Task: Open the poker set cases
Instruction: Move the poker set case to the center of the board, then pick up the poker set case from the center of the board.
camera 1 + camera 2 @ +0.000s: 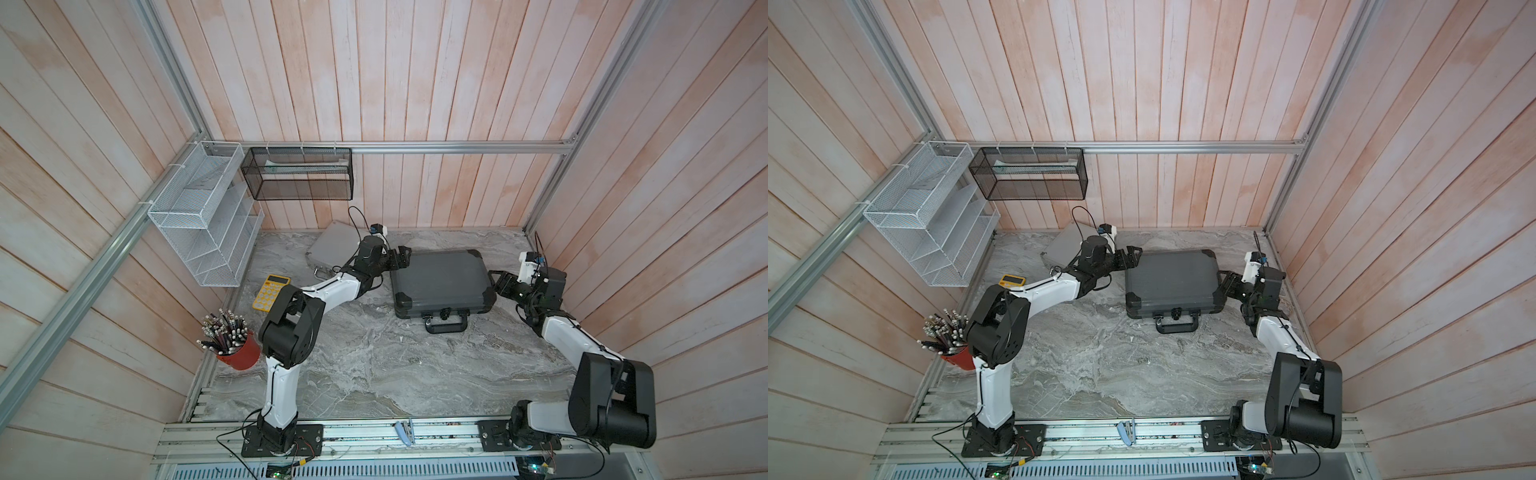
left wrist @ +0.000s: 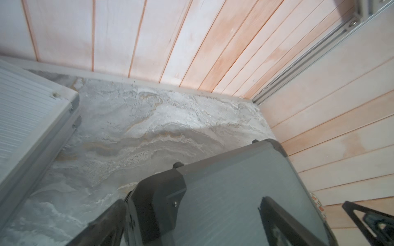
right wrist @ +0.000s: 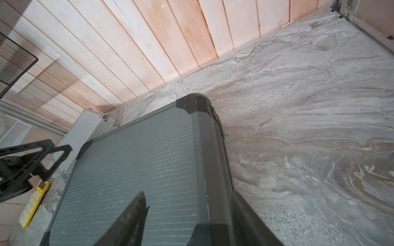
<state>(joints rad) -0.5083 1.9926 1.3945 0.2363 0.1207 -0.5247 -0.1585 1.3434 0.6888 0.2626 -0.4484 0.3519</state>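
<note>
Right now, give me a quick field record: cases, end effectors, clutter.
dark-grey case: shut, flat, handle on near side
silver case: looks shut, back left, partly behind left arm
left end effector: open, straddling the dark-grey case's far left corner
right end effector: open, straddling its right edge
clutter: yellow calculator, red cup of pencils

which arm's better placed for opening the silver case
Left, likely. The left end effector is beside the silver case; the right end effector sits across the dark-grey case, at its opposite side.
</note>
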